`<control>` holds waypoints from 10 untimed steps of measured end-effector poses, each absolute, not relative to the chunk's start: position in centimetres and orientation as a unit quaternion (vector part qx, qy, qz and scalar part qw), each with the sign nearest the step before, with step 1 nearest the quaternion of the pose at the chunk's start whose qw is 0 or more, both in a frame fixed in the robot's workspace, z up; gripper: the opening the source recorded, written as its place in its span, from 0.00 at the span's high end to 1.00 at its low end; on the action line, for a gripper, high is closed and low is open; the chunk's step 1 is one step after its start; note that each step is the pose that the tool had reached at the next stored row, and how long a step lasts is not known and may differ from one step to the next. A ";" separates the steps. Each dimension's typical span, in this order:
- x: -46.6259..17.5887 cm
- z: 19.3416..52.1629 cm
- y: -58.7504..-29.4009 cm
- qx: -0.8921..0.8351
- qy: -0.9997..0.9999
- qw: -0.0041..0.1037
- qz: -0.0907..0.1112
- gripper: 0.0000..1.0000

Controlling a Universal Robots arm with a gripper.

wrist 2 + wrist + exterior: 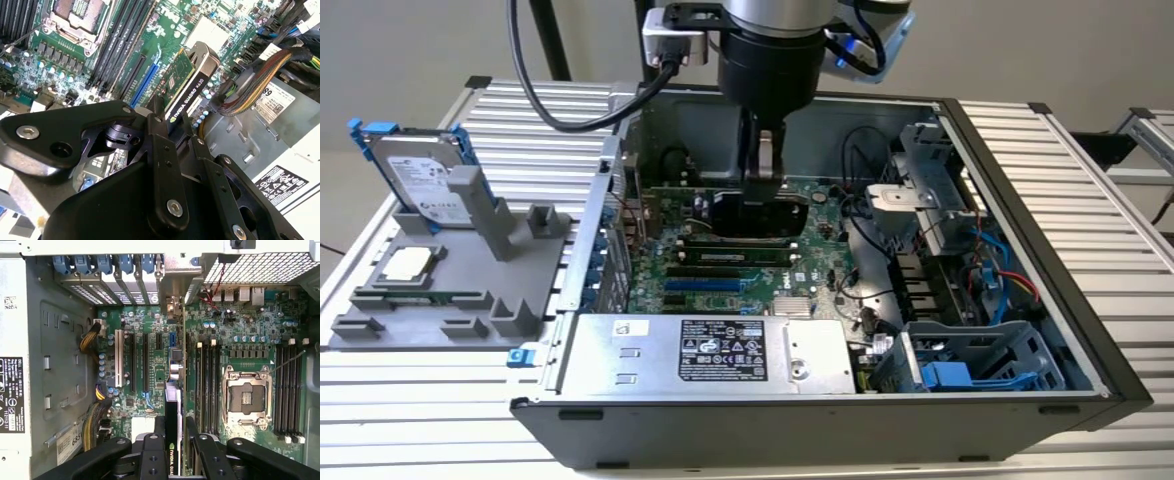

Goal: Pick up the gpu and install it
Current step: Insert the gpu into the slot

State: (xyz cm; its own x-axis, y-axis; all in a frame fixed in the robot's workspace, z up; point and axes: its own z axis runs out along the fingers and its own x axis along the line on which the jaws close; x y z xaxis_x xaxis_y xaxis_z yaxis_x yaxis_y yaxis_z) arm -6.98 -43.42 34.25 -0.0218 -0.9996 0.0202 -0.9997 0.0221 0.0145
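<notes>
Black two-fingered gripper (172, 122) clenched on the gpu (186, 80), a flat green circuit card with black cooler shroud, held edge-down inside the open grey computer case (1014, 180). Directly beneath the gripper: green motherboard (150, 330) with its long black expansion slots (145, 362); card poised just above these, apparently not yet seated. Beside the gripper, an empty silver processor socket (247, 395) flanked by black memory slots. Farther out, bundled yellow-and-black power cables (92, 422). Outside the case, a grey parts fixture (440, 290) on the ribbed metal surface (1067, 130). Likely risks: edge connector missing its slot if tilted; bracket fouling the rear wall; slippage under insertion force.
</notes>
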 end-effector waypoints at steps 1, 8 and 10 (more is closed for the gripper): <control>-7.0 34.2 -43.4 0.699 -0.715 0.012 0.002 1.00; -7.0 34.0 -43.4 0.699 -0.715 0.014 0.003 1.00; -7.0 34.0 -43.4 0.699 -0.715 0.014 0.004 1.00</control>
State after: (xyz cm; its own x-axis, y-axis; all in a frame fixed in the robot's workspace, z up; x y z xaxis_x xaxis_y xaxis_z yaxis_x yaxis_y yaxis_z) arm -6.98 -43.42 33.97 -0.0218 -0.9994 0.0254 -0.9997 0.0221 0.0144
